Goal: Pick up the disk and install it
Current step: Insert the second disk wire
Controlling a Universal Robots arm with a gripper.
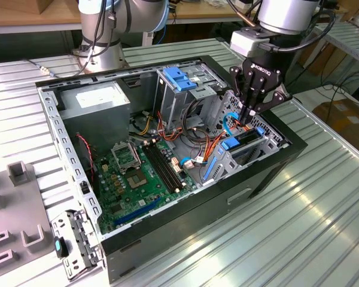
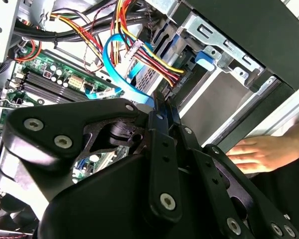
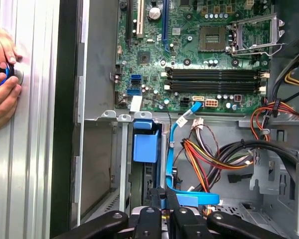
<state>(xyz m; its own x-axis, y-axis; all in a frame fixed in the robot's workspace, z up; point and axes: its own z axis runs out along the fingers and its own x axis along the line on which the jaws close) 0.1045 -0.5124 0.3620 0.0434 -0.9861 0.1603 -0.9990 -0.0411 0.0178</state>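
An open computer case (image 1: 167, 236) lies on its side on a ribbed metal table (image 1: 287, 239), its green motherboard (image 1: 140, 173) exposed; the black gripper (image 1: 249, 113) of the arm reaches down into the drive cage (image 1: 239, 152) at the corner of the case toward the exterior view's right; its fingers (image 2: 162, 112) stand close together, nearly parallel, the jaws narrow, and in both wrist views their tips press down at the edge of something dark seated in the cage, though whether they actually clamp it cannot be told; the disk (image 1: 249, 139) appears to sit already within that cage, a dark slab edged by blue rails, with a blue plastic tab (image 3: 146, 144) just beside it, its label hidden from every camera; a light-blue flat data cable (image 3: 177, 154) loops past the fingertips, and bundles of red, orange and yellow power wires (image 3: 214, 157) trail near it; a grey power-supply box (image 1: 102, 104) occupies the far corner of the case toward the exterior view's left, well apart from the gripper; a person's hand (image 2: 261, 154) rests on the table just outside the case wall; in the first wrist view two hands (image 3: 2, 82) hold a small dark object with a blue ring.
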